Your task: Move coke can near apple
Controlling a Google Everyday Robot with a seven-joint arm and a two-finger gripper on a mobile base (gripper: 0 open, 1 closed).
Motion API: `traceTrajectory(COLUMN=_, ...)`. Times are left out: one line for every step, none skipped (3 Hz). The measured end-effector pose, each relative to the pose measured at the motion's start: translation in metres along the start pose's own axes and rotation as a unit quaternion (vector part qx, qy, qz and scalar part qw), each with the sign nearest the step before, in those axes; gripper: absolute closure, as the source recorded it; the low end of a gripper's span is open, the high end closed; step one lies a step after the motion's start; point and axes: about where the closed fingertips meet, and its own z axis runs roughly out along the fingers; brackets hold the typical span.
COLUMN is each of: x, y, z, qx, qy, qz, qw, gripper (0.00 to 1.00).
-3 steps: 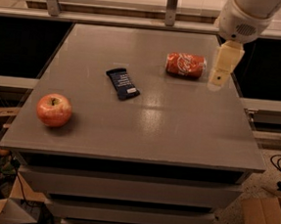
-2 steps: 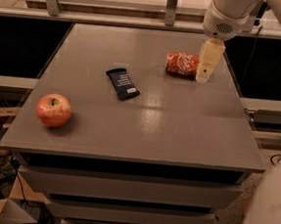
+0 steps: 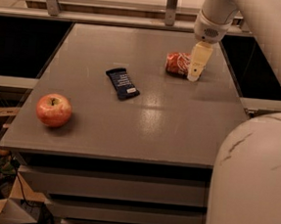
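Observation:
The coke can (image 3: 176,63) lies on its side at the far right of the grey table (image 3: 145,119); it is red-orange with white lettering. The apple (image 3: 54,110) is red with yellowish patches and sits near the table's front left corner, far from the can. My gripper (image 3: 195,75) hangs from the white arm at the can's right end and covers that end. One cream-coloured finger (image 3: 198,60) shows in front of the can.
A flat dark blue snack wrapper (image 3: 122,83) lies between the can and the apple. A white counter with metal posts (image 3: 172,6) runs behind the table. The robot's white body (image 3: 252,182) fills the lower right. Boxes and clutter sit on the floor at lower left.
The gripper has moved left and down from beside the can's right end to above and in front of it, now covering that end. The can, the apple and the wrapper have not moved.

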Motion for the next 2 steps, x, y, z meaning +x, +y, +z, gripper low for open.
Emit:
traceTrajectory(x=-0.007, y=0.004, z=0.011, qx=-0.003, qy=-0.002, qz=-0.015, qw=0.9999, gripper=0.00)
traceTrajectory(x=-0.017, y=0.007, z=0.029, qx=-0.014, qy=-0.008, qz=-0.033, qw=0.9993, gripper=0.00)
